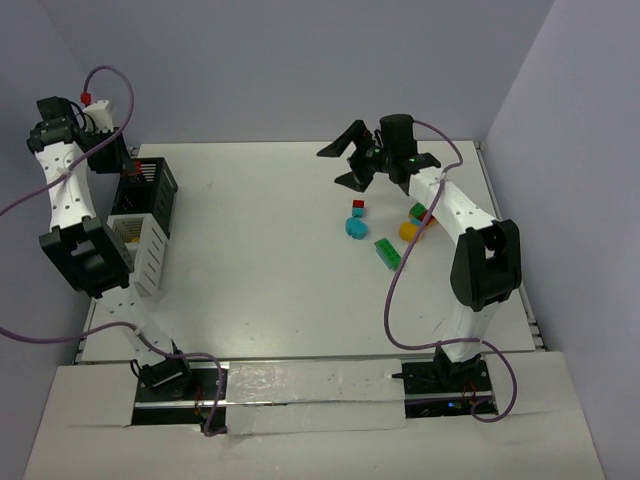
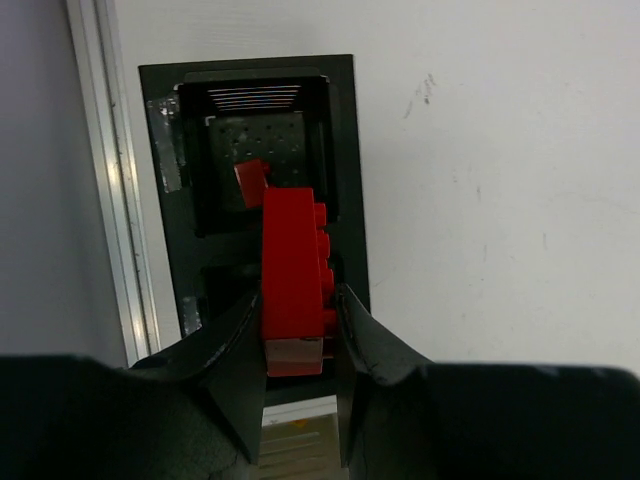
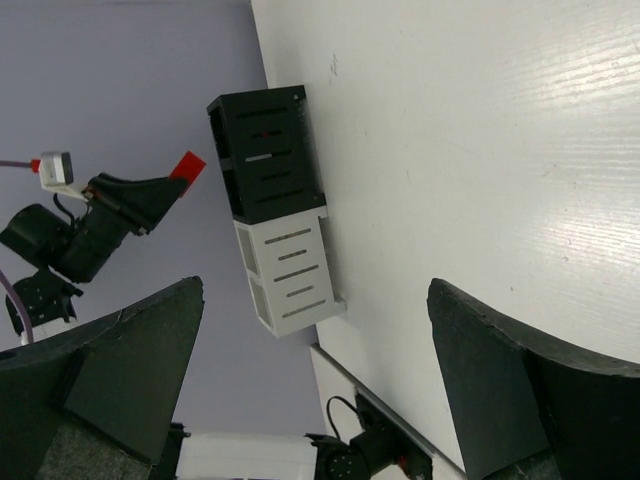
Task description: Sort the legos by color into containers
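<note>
Bright, even, diffuse light fills all three views. The white worktop (image 1: 280,250) carries only faint, soft-edged shadows beside the arms. A glossy strip (image 1: 300,385) along its near edge shows mild glare. In both wrist views the close, dark fingers (image 3: 520,390) are blurred and underlit, and the inside of the black container (image 2: 250,150) is murky.

A red brick (image 2: 290,240) with studs along one side is held upright, pinched between the fingers of the left gripper (image 2: 297,310), above the open black container (image 2: 345,150). A smaller red piece (image 2: 250,182) is seen lying inside that container. The white container (image 1: 140,250) is set touching the black one's near side, at the left edge of the table (image 1: 270,280). The remaining legos are scattered well apart from both containers on the right: a small red piece (image 1: 358,204) with a small cyan block, a cyan rounded piece (image 1: 354,228), a green brick (image 1: 387,252), and a yellow piece (image 1: 408,230) with a few more pieces beside it.
</note>
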